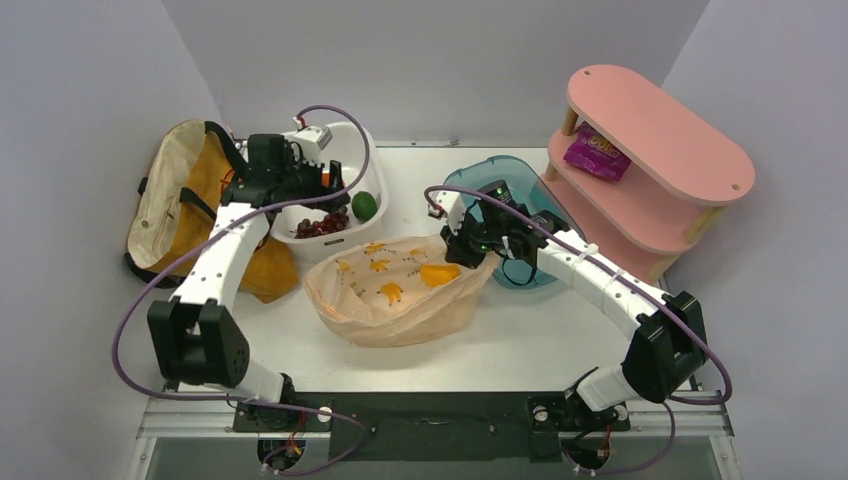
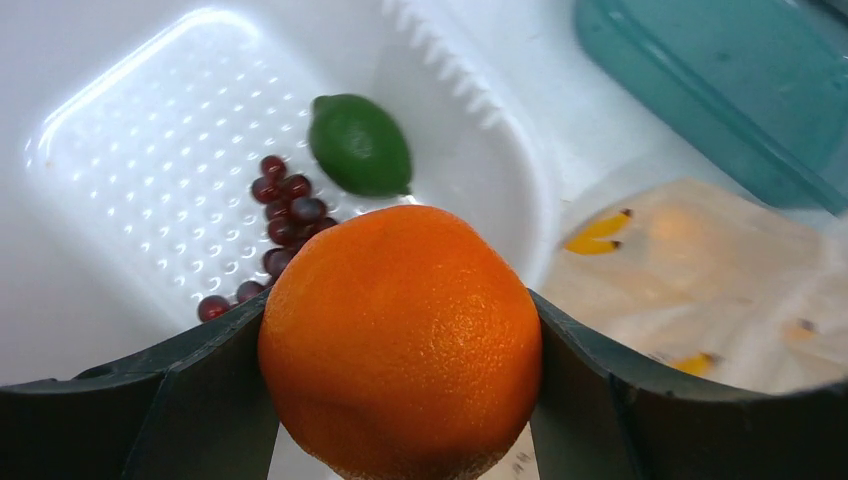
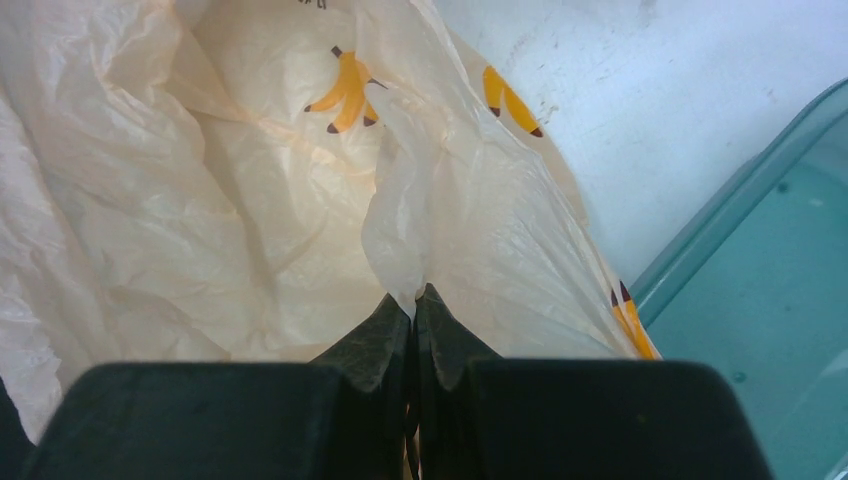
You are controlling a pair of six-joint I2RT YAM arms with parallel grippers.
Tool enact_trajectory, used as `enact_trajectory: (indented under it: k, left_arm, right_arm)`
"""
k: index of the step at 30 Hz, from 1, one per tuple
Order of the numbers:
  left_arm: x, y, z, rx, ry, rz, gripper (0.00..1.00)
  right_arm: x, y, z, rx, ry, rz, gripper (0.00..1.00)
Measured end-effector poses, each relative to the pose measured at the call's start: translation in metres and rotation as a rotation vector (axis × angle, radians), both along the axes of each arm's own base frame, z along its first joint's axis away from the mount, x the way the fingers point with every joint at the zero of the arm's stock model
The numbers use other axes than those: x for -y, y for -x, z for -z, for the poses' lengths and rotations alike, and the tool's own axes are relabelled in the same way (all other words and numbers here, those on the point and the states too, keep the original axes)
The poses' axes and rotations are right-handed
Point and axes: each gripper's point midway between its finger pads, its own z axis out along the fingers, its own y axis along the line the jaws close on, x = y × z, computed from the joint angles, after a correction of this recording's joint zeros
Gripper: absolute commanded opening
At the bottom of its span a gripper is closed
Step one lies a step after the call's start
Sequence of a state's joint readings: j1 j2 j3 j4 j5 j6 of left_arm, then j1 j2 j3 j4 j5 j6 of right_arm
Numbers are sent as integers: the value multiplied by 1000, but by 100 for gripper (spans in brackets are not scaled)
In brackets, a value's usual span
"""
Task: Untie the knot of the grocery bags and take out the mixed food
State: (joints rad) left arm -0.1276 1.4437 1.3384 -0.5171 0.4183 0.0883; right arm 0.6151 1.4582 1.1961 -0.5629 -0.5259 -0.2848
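1. My left gripper (image 2: pixel 400 425) clamps the round, firm orange (image 2: pixel 400 330) across its middle, above the white plastic tub (image 2: pixel 130 150).
2. My right gripper (image 3: pixel 415 310) pinches shut on the thin peach plastic bag (image 3: pixel 200 200), limp and tearable, beside that tub.

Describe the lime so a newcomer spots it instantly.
At the table's back left, a white tub sits beside the mustard-and-cream tote. Inside, next to the dark grapes, lies the lime: the only green thing, smooth, oval, far bigger than any grape.
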Motion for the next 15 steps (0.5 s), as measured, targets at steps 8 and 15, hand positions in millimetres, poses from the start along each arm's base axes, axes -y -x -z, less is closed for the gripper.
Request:
enact_trajectory:
  k: [8,15]
  left_arm:
    - [-45,-58,63,-148,-78,-161,52]
    - [-54,-73,61,-103,-112,-206,97]
  right_arm:
    - [2,-15,-16,121,36,-42,41]
    - [7,-19,-33,172,44,-28,81]
